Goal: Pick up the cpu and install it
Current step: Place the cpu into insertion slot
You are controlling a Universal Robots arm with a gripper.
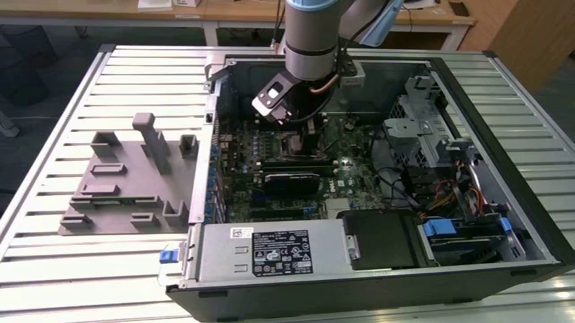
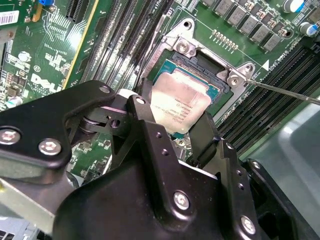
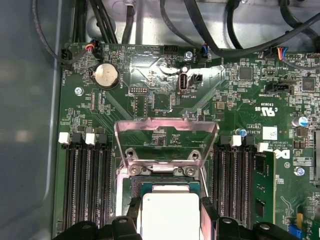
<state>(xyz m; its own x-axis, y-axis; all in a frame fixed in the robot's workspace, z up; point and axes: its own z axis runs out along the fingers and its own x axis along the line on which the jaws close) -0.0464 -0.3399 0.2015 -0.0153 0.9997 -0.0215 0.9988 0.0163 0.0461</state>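
nearest, in the second wrist view, the black gripper [image 2: 174,110] has its two fingers [image 2: 202,137] closed against opposite edges of the cpu [image 2: 182,97], clasping it. the cpu's silvery lid carries a few lines of dark print, with a greenish rim round it. it lies level within the open socket [image 2: 186,47]; whether seated or just above, i cannot tell. a thin metal lever [image 2: 280,90] juts from the socket's corner. in the first wrist view the socket's load frame [image 3: 165,164] stands swung up just beyond the cpu, and black memory slots [image 3: 82,185] flank the socket on both sides. farther over the green motherboard [image 3: 150,100] are a round coin battery [image 3: 106,76], white silkscreen lettering and a white sticker [image 3: 270,132] with small print. in the exterior view the arm [image 1: 310,40] comes down from twelve o'clock into the open computer case [image 1: 359,296], reaching the board near the case's middle. at six o'clock inside the case a metal power supply [image 1: 225,252] bears a printed label [image 1: 280,252]. at nine o'clock of the case, toward the exterior view's left, a grey slotted fixture [image 1: 117,182] lies on the slatted table [image 1: 108,269]. wooden desks [image 1: 242,10] stand beyond at twelve o'clock.
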